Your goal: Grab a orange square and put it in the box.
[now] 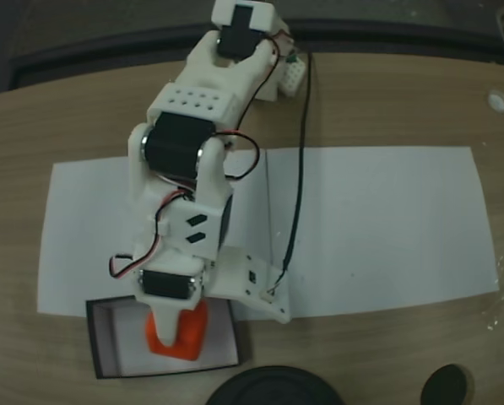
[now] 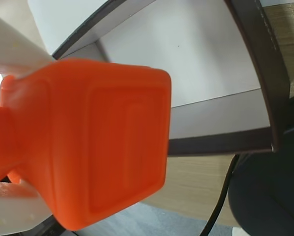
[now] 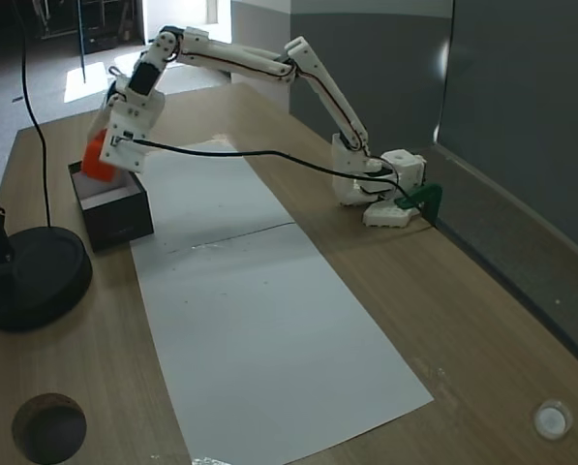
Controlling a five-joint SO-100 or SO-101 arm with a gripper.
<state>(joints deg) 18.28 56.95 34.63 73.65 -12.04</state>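
close to the wrist camera, the small bright orange square block with a raised mark sits clenched in the white two-finger gripper, held above the shallow black-walled box with a pale floor. beyond lies white paper on the wooden table.

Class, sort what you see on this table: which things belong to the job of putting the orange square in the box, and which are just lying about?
Part of the job:
- orange square, held in the gripper
- box, right under it

Just lying about:
- white paper sheet
- round black base
- small dark round thing
- black cable
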